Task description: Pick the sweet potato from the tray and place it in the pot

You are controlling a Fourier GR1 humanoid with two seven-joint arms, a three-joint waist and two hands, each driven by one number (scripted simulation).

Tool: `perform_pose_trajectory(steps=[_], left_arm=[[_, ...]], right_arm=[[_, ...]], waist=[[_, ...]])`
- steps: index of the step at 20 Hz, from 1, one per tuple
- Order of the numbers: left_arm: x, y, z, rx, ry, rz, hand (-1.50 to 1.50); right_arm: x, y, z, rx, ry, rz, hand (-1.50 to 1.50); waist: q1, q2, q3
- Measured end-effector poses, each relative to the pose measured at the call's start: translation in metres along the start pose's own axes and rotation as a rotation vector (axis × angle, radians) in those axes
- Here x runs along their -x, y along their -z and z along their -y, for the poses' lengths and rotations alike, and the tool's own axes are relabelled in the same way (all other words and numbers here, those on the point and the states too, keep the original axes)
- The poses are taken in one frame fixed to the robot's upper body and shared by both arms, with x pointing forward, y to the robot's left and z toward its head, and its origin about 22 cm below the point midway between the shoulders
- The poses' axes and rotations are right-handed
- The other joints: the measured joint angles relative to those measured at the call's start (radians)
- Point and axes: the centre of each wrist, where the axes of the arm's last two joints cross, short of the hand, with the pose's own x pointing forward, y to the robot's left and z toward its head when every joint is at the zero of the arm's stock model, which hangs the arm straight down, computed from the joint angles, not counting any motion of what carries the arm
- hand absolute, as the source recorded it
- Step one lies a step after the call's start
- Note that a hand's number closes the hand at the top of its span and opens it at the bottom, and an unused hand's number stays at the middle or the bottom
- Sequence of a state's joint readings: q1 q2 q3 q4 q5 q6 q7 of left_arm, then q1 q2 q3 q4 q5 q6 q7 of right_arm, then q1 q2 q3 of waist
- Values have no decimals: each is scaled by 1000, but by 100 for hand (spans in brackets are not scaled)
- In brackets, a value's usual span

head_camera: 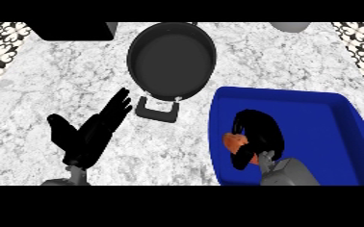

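An orange sweet potato [232, 142] lies in the blue tray [313, 110] at the right, mostly hidden under my right hand [259, 132]. That hand's fingers and thumb curl round the sweet potato, low inside the tray. The dark round pot [171, 60] stands at the upper middle of the counter, its handle [158, 109] pointing toward me, and nothing shows inside it. At the lower left my left hand [89, 134] rests open above the counter, fingers straight and pointing up toward the pot.
A black box-like object [74, 30] sits at the back left. A grey round object [290, 26] peeks in at the back right. Patterned wall strips [10, 41] edge both far corners. Marble counter [64, 77] lies between the pot and the left hand.
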State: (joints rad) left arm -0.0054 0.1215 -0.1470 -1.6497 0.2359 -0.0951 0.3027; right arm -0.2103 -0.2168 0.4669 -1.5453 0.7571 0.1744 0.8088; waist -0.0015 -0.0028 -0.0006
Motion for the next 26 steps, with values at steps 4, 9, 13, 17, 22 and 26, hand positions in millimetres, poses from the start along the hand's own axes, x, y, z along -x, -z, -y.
perform_pose_trajectory(steps=[4,9,13,17,22,26], left_arm=[[4,-3,0,-4,2,-7,0],[0,-3,-1,-7,-4,-1,0],[-5,0,-5,-4,-7,1,0],[-9,0,0,1,-3,-1,0],[-9,4,-2,6,-3,-6,0],[-2,0,-3,4,1,-2,0]], right_arm=[[-18,-28,8,136,-23,6,150],[-32,-65,48,343,10,56,150],[-40,-97,83,470,63,161,150],[-53,-120,118,564,104,273,150],[-81,-127,151,597,200,378,150],[-104,-121,173,596,244,406,150]], waist=[[-4,-1,0],[-8,-3,0],[-5,-2,0],[1,-1,0],[6,1,0],[9,2,0]])
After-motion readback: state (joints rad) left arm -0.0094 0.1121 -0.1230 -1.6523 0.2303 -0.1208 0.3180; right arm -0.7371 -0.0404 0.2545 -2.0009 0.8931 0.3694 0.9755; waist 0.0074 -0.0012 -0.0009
